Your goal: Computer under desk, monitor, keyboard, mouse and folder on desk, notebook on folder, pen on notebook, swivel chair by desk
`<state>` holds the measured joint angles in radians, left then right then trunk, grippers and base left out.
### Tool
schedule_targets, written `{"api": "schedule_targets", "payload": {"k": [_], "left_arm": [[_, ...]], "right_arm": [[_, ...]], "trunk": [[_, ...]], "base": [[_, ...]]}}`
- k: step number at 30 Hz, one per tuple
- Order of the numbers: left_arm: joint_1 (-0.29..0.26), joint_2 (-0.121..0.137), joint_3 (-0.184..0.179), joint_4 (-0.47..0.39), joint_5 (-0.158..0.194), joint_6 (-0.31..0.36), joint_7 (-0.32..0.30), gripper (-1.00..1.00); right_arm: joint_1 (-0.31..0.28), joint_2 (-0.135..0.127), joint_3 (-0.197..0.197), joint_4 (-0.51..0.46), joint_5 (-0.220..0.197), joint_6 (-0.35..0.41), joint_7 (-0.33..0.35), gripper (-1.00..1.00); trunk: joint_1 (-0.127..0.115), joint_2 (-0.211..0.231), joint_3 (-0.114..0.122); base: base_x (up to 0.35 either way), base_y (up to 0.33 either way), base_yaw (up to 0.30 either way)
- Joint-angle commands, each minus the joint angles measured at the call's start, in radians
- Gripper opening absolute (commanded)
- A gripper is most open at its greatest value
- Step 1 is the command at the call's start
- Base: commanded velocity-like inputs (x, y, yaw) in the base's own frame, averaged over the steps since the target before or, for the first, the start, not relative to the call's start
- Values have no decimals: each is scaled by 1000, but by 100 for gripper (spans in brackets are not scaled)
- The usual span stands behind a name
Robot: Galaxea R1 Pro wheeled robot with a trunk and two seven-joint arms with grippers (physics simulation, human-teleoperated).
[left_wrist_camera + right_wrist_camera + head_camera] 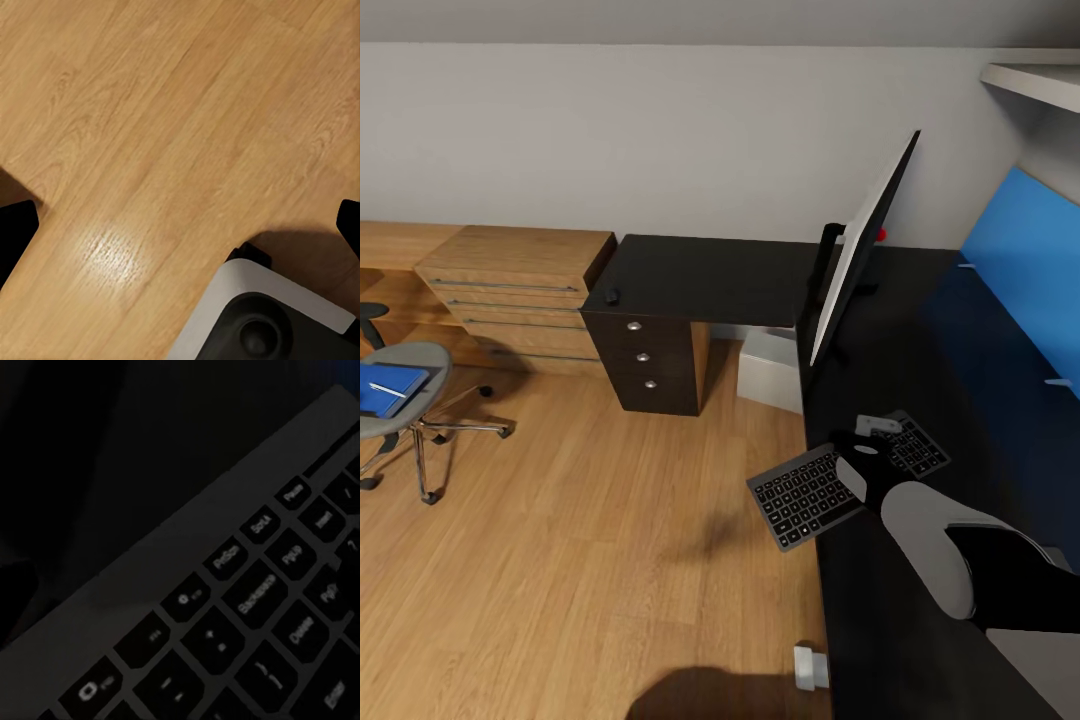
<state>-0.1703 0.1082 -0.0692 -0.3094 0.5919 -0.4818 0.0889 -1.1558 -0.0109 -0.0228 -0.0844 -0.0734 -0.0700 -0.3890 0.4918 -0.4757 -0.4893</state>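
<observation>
Right tool [870, 440] sits over the keyboard [830, 485] at the table's [920, 600] left edge; grip unclear. Left tool's fingers [15, 232] are spread wide above the floor [150, 112].

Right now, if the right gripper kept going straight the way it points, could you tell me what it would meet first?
Most likely the keyboard: the right wrist view looks straight along the right gripper onto its keys and frame, seemingly very near, though the exact gap is unclear.

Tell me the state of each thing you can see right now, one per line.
keyboard: on the desk, one end overhanging its edge.
monitor: upright on the desk.
mouse: on the desk's corner.
folder: on the swivel chair.
computer: under the desk.
right gripper: over the keyboard, grip unclear.
</observation>
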Motion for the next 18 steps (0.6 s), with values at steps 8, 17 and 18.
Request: {"api": "schedule_targets", "payload": {"k": [8,17,18], "left_arm": [[0,1,-7,-1,0,-3,9,100],[0,0,-7,-1,0,-3,9,100],[0,0,-7,-1,0,-3,9,100]], "right_arm": [[-1,0,0,0,-8,23,-7,100],[-1,0,0,-1,-8,91,-1,100],[-1,0,0,-1,-8,97,-1,100]], "trunk": [[0,-1,-1],[0,-1,-1],[0,-1,-1]], "base": [[0,0,0],[0,0,0],[0,0,0]]}}
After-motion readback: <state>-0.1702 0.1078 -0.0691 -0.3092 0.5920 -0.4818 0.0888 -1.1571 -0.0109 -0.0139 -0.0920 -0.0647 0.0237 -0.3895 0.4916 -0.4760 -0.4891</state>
